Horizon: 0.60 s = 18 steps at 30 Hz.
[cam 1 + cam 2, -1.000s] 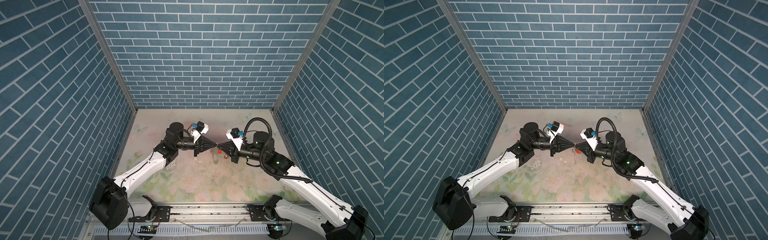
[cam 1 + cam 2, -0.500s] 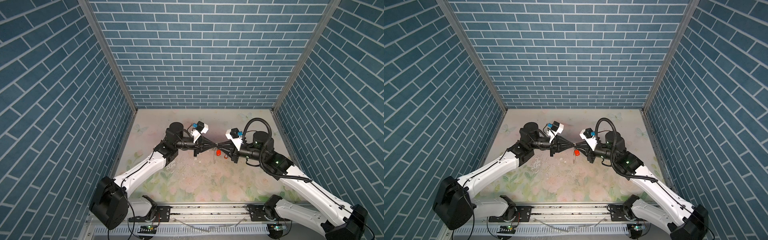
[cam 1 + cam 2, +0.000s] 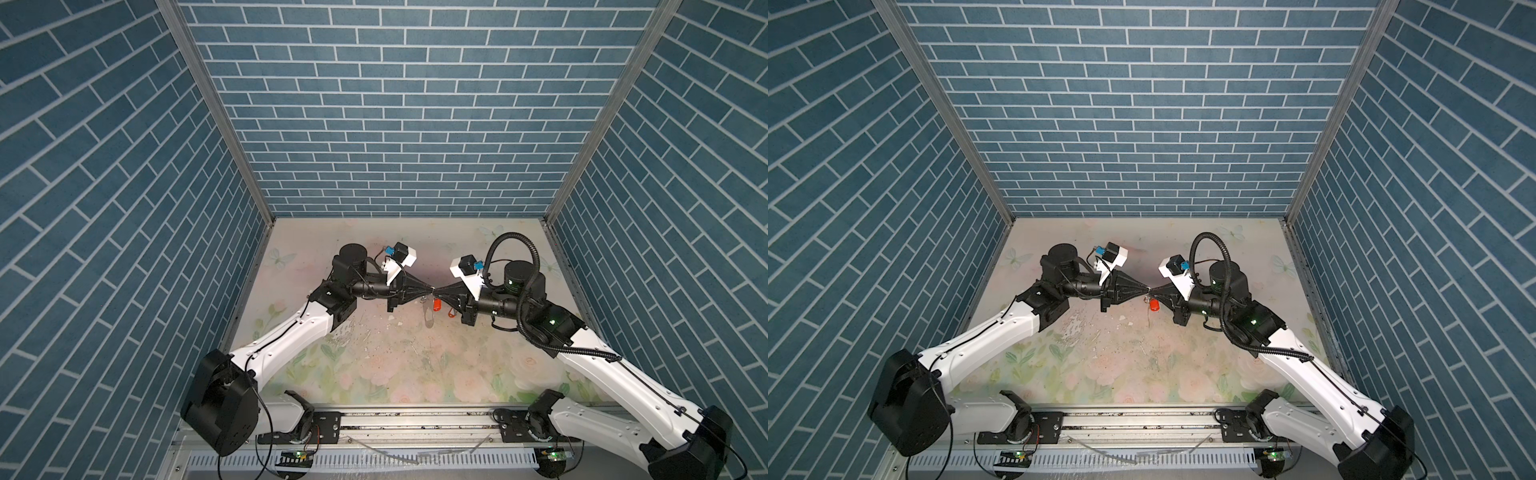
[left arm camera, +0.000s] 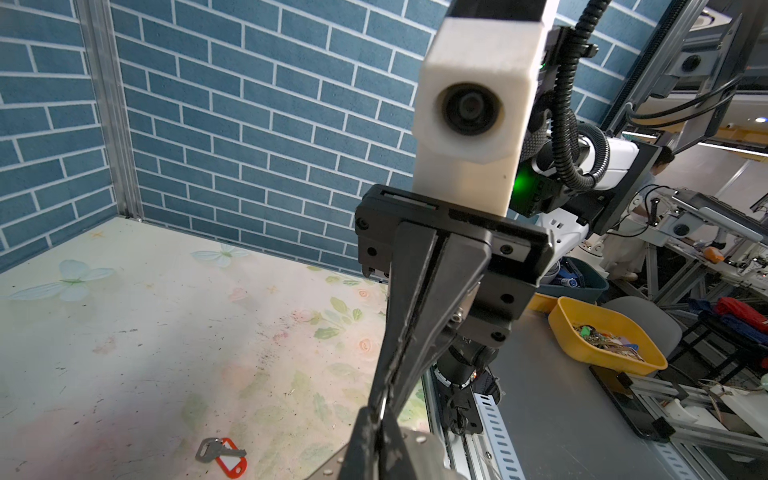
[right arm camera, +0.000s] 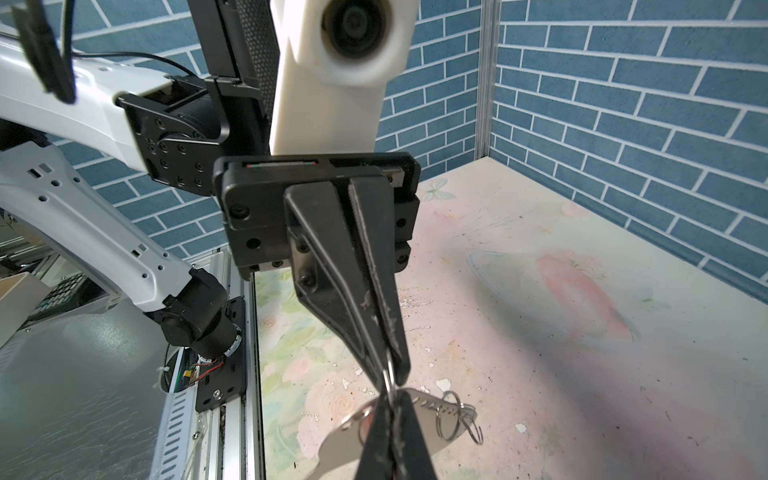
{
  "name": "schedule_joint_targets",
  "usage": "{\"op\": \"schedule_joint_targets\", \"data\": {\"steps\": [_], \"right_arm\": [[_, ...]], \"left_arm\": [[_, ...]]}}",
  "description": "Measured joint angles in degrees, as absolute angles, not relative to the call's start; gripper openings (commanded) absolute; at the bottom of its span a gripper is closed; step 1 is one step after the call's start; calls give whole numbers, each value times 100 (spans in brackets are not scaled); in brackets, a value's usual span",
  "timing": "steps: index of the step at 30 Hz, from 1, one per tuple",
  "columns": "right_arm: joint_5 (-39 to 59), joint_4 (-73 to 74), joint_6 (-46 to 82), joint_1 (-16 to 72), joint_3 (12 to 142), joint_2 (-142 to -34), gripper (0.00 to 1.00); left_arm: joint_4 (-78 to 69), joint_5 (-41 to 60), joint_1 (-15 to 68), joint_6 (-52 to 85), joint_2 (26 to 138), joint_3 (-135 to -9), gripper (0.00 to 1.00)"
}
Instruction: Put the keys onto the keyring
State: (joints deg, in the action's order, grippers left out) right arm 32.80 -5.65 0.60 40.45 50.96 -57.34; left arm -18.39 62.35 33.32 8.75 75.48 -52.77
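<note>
Against a second ago we find almost nothing moved: the left claw and right claw remain tip to tip above the table, and the tagged key beneath them has only swayed a little. Both claws are pinched narrow on one small ring. The keyring hangs under that meeting point. The second key lies flat on the table, a scuffed flower-printed sheet walled on three sides in blue brick pattern, with a yellow bin outside. The right claw's fingers and the picture edge cut the keyring off. How the tagged key joins it we cannot tell.
</note>
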Motion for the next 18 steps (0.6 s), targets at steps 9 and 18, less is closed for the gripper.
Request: {"op": "schedule_joint_targets", "data": {"steps": [9,18], "right_arm": [[3059,-1468,-357,4082,5695,-6023,0],[2895,-2954,-928,4082,6814,-6720,0]], "left_arm": [[-493,5481,3391,172,6954,-5481,26],[891,4388,3437,-480,6514,-5979,28]]}}
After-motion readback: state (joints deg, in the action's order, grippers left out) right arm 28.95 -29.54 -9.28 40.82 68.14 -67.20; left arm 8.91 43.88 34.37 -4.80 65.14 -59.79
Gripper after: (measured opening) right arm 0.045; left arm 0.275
